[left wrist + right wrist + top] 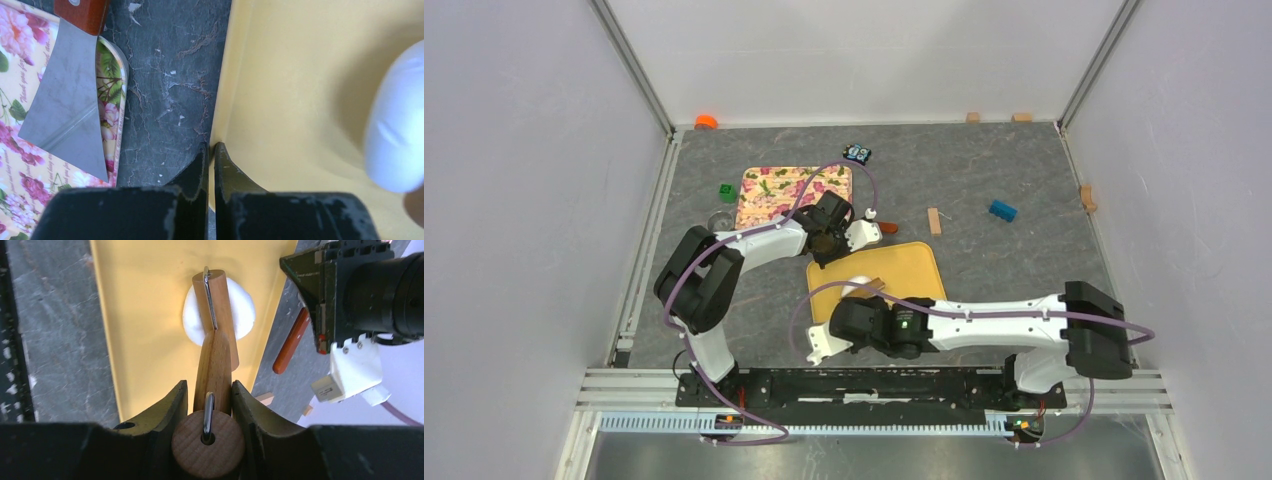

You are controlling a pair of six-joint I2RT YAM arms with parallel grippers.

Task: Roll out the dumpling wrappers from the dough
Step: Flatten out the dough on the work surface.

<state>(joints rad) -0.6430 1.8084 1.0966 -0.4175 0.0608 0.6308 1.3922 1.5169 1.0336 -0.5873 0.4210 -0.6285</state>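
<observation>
Top external view shows one container, a clear cup point(721, 220) standing on the grey bench point(1004, 260) just beside the left edge of the floral board point(769, 195); what it holds is too small to tell. From the right wrist, the dough is a smooth, matte white, thick rounded lump on the yellow board point(145, 315), close to that board's far right edge. A wooden rolling pin point(214, 370) lies lengthwise across the lump's middle, so white dough shows on both sides of it. The right end effector point(209, 385) pinches the pin's near handle between its two fingers. From the left wrist, the left end effector point(211, 150) has its fingers pressed together, the tips over the line where the yellow board's edge meets the bench. Beside it, a scraper point(65, 110) with a metal blade and a red-brown handle rests on the floral board.
</observation>
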